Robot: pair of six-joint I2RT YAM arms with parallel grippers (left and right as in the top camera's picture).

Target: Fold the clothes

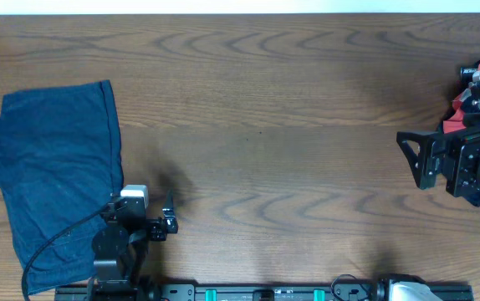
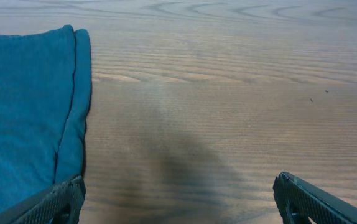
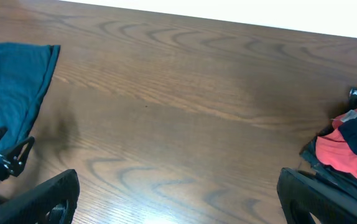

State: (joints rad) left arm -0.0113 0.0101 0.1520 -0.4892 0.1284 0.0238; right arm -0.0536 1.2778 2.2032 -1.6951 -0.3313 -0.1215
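A folded dark navy-blue garment lies flat at the table's left side. It also shows in the left wrist view and in the right wrist view. My left gripper is open and empty, low over bare wood just right of the garment's hemmed right edge. My right gripper is open and empty at the far right, over bare wood. A heap of red and dark navy cloth lies beside it, mostly hidden under the right arm in the overhead view.
The wooden table spans the view between the two arms. A black rail runs along the front edge. A black cable from the left arm lies over the garment's lower part.
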